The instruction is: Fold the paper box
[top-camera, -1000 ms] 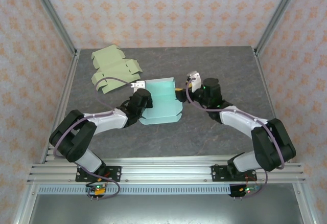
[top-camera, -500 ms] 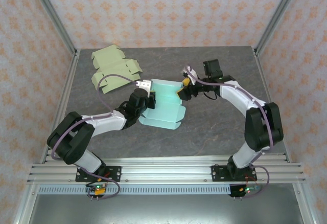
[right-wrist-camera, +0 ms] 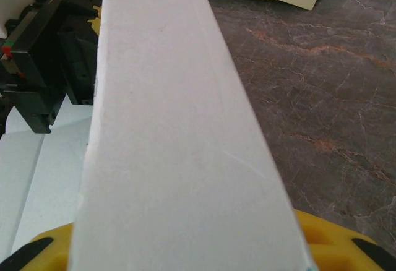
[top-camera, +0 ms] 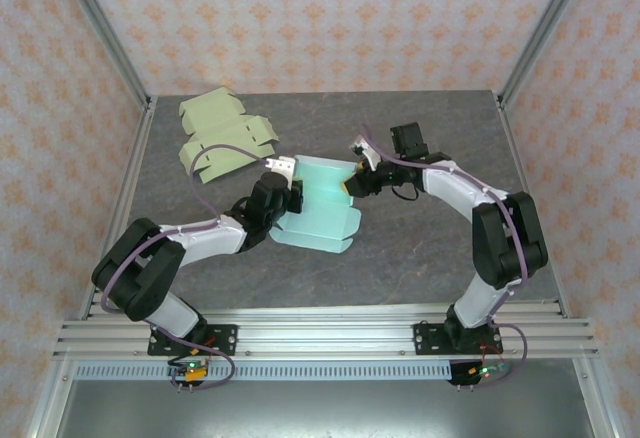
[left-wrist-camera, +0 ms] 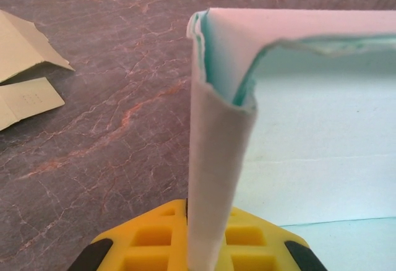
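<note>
- Mounting rail (top-camera: pixel 320 330), near edge: both arms rise from it and lean forward, meeting over the middle of the table (top-camera: pixel 430 258).
- Left arm: the elbow sits low and out to the left. The forearm runs diagonally inward and away, bringing the left gripper (top-camera: pixel 294 188) to the box from its left flank.
- Right arm: the elbow is raised on the right and the forearm doubles back toward the centre. This sets the right gripper (top-camera: pixel 350 178) against the opposite flank, so the two wrists face each other across the work.
- Paper box (top-camera: pixel 325 210): teal, at table centre between the grippers. Its base panel lies flat and its two side walls are lifted.
- Left fingers (left-wrist-camera: pixel 145 245), yellow: pinching the foot of the left wall (left-wrist-camera: pixel 216 159), which stands upright between them. Its upper corner curls over toward the box interior. The grip probably serves to keep this wall erect.
- Right fingers (right-wrist-camera: pixel 334 240), yellow: part open around the right wall (right-wrist-camera: pixel 173 129), whose pale outer face runs away from the wrist camera. Holding the left wall appears to brace the box for the next crease, and the fold is judged partway done.
- Flat blanks (top-camera: pixel 220 138), pale green, far left of the table: close to the box and to the left gripper. They are likely spares.
</note>
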Action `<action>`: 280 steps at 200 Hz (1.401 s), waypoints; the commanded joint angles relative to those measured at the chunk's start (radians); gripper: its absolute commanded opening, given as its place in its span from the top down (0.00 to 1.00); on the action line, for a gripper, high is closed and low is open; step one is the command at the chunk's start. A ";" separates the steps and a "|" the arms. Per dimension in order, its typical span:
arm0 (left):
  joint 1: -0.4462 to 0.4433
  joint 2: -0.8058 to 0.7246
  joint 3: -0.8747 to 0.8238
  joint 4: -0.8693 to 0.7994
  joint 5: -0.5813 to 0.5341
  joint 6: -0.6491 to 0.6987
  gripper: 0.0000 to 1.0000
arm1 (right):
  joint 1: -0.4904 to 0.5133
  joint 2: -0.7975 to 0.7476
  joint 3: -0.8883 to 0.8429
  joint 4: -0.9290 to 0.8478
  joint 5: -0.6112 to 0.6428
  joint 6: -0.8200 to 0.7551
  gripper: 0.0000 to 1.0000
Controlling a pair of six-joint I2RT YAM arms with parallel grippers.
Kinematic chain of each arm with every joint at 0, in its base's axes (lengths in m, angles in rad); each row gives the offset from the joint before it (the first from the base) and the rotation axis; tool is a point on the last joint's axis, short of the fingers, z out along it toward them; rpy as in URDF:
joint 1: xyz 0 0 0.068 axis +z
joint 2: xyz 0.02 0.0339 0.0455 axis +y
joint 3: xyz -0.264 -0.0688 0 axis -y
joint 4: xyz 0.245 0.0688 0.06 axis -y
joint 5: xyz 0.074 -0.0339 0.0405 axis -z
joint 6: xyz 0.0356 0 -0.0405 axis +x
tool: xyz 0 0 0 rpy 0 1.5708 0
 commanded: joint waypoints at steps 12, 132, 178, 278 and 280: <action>-0.004 0.001 0.021 0.051 0.011 0.013 1.00 | 0.026 -0.073 -0.089 0.174 0.024 0.166 0.57; 0.005 -0.022 0.035 0.049 0.053 -0.018 1.00 | 0.012 -0.053 -0.079 -0.124 -0.038 -0.136 0.42; 0.005 -0.018 0.041 0.033 0.055 0.000 1.00 | 0.016 -0.117 -0.169 0.091 0.043 -0.028 0.51; -0.011 0.065 -0.039 0.293 0.089 0.219 1.00 | -0.012 -0.501 -0.433 0.439 0.269 0.387 0.29; -0.013 0.069 -0.045 0.306 0.085 0.223 1.00 | -0.012 -0.501 -0.432 0.439 0.296 0.415 0.29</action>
